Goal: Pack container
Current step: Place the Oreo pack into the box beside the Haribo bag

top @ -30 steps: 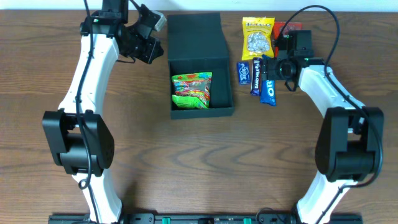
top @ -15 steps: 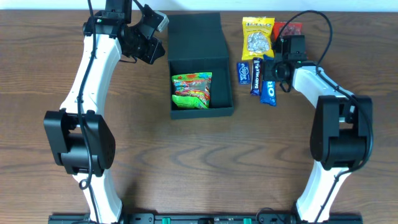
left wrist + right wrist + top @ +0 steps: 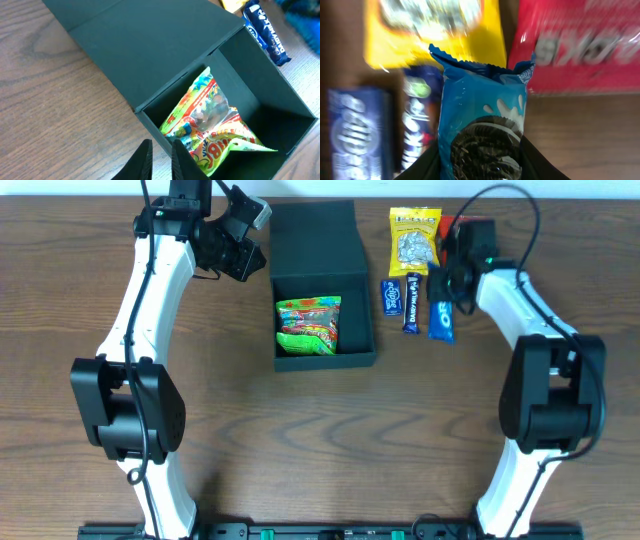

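The dark teal container (image 3: 322, 250) lies open in the overhead view, lid flap laid back. It also shows in the left wrist view (image 3: 150, 60). A green and orange candy packet (image 3: 309, 325) lies inside it (image 3: 210, 130). My right gripper (image 3: 447, 285) is shut on a blue Oreo packet (image 3: 441, 318), which fills the right wrist view (image 3: 482, 130) between the fingers (image 3: 480, 167). My left gripper (image 3: 235, 255) hangs by the container's left wall, its fingers (image 3: 161, 162) nearly closed and empty.
A yellow nut packet (image 3: 413, 238), a red packet (image 3: 462, 225), a small blue packet (image 3: 392, 297) and a dark blue bar (image 3: 411, 302) lie right of the container. The yellow (image 3: 435, 30) and red (image 3: 580, 45) packets show behind the Oreo packet.
My right gripper has lifted the Oreo packet and shifted it slightly right and back, swinging it more upright. The left arm has stayed still.
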Available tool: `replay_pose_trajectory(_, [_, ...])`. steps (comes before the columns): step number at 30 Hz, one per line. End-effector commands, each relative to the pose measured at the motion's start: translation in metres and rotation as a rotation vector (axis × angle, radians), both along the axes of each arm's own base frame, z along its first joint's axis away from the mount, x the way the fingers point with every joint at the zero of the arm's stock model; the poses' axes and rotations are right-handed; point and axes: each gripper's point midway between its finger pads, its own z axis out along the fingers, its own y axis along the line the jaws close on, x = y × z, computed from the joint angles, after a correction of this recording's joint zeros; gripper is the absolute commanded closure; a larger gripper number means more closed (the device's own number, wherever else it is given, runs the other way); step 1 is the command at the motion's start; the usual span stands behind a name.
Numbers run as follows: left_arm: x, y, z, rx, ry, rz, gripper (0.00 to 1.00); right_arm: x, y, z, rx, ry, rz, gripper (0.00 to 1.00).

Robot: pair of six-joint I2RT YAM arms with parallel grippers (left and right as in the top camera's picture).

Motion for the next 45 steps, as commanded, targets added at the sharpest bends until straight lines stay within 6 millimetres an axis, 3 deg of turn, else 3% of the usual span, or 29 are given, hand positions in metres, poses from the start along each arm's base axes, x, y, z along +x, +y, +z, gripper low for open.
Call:
replay_pose_trajectory(1, [0.006, 0.001, 0.006, 0.008, -0.033, -0.007, 0.84, 0.019, 0.025, 0.100, 0.068, -0.187, 0.061, 0.76])
replay_pose_trajectory(5, [0.009, 0.002, 0.008, 0.006, -0.049, -0.005, 0.84, 0.008, 0.081, 0.128, 0.165, -0.206, 0.185, 0.76])
replay_pose_trajectory(7, [0.011, 0.001, 0.008, 0.006, -0.056, -0.005, 0.83, -0.002, 0.113, 0.128, 0.223, -0.181, 0.207, 0.75])
replay_pose_trajectory(13, [0.013, 0.001, 0.010, 0.004, -0.070, -0.005, 0.83, -0.030, 0.180, 0.114, 0.250, -0.109, 0.299, 0.75])
replay_pose_trajectory(19, [0.013, 0.001, 0.010, 0.004, -0.070, -0.005, 0.83, -0.056, 0.201, 0.078, 0.203, 0.030, 0.251, 0.79])
replay_pose_trajectory(24, [0.013, 0.001, 0.010, 0.004, -0.070, -0.005, 0.83, -0.057, 0.191, 0.069, 0.151, 0.051, 0.168, 0.78])
replay_pose_trajectory(29, [0.013, 0.001, 0.010, 0.004, -0.070, -0.005, 0.83, -0.054, 0.192, 0.070, 0.150, 0.037, 0.166, 0.33])
replay_pose_trajectory(32, [0.013, 0.001, 0.010, 0.004, -0.070, -0.005, 0.83, -0.051, 0.192, 0.076, 0.156, 0.018, 0.167, 0.20])
replay_pose_trajectory(34, [0.013, 0.001, 0.010, 0.004, -0.069, -0.005, 0.83, -0.045, 0.191, 0.086, 0.167, -0.016, 0.163, 0.01])
replay_pose_trajectory(41, [0.013, 0.001, 0.010, 0.001, -0.066, -0.007, 0.72, -0.002, 0.166, 0.139, 0.112, -0.263, 0.267, 0.01])
replay_pose_trajectory(45, [0.012, 0.000, 0.010, -0.002, -0.066, -0.008, 0.62, 0.026, 0.104, 0.126, -0.094, -0.298, 0.147, 0.01])
